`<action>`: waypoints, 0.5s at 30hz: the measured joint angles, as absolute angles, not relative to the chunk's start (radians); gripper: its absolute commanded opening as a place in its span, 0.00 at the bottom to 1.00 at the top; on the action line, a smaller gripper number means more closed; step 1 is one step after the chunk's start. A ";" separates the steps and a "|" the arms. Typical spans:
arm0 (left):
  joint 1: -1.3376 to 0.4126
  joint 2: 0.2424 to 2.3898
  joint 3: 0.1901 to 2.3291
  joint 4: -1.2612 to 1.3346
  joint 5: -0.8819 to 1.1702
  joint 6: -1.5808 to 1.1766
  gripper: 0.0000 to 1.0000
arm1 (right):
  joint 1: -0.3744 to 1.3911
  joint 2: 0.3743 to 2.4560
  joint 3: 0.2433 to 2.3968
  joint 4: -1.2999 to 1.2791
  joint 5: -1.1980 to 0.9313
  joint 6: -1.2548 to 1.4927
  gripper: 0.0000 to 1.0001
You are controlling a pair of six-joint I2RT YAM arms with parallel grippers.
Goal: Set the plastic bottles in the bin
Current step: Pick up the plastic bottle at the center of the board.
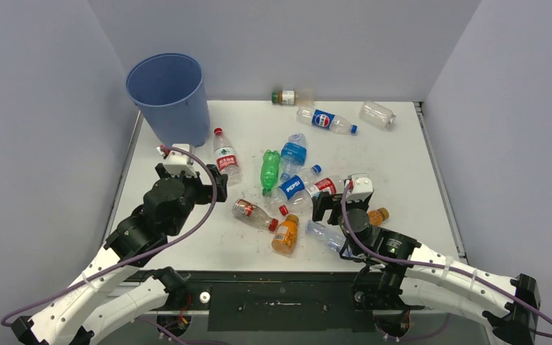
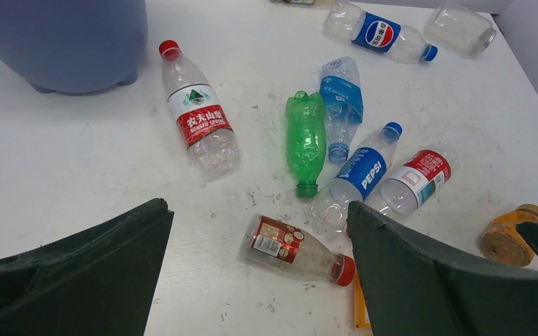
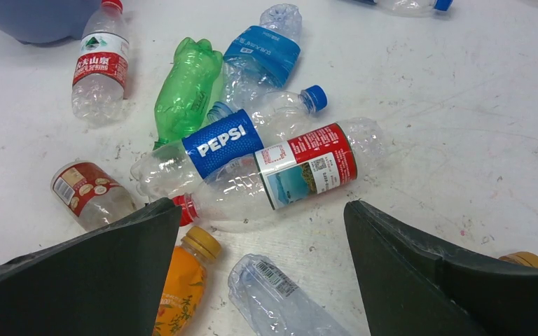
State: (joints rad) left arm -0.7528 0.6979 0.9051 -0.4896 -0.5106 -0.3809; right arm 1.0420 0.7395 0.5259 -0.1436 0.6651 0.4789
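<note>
1. Two robot arms hang over a white desk (image 1: 402,165) strewn with plastic bottles. Neither grips anything: the left tool (image 2: 257,210) and the right tool (image 3: 259,206) each stand with jaws spread wide and nothing between them.
2. The tall round blue plastic bin (image 1: 169,93) stands upright at the upper left of the overhead frame. The part of its inner wall on show holds no bottle, and its floor is hidden.
3. Just beside the bin's base lies a clear red-capped bottle with a red-and-white label (image 1: 225,158). It looks like the shortest carry for the left arm.
4. At mid-frame, a crushed green bottle (image 1: 269,170), a crumpled blue-labelled bottle (image 1: 293,152), a clear Pepsi bottle (image 1: 295,187) and a clear bottle with a red label (image 3: 301,168) lie bunched together. The right tool sits over the last two, apparently lining up a pick.
5. Below the bunch lie a small red-capped bottle (image 1: 255,214) and an orange bottle (image 1: 286,233). A second Pepsi bottle (image 1: 325,121) lies near the top edge, well apart from both arms.
6. Every bottle in view is on the desk, so the clearing appears hardly begun.
</note>
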 measured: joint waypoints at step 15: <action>-0.753 0.666 0.881 -0.468 -0.521 -0.376 0.96 | 1.027 0.856 0.643 -0.231 0.690 0.484 0.90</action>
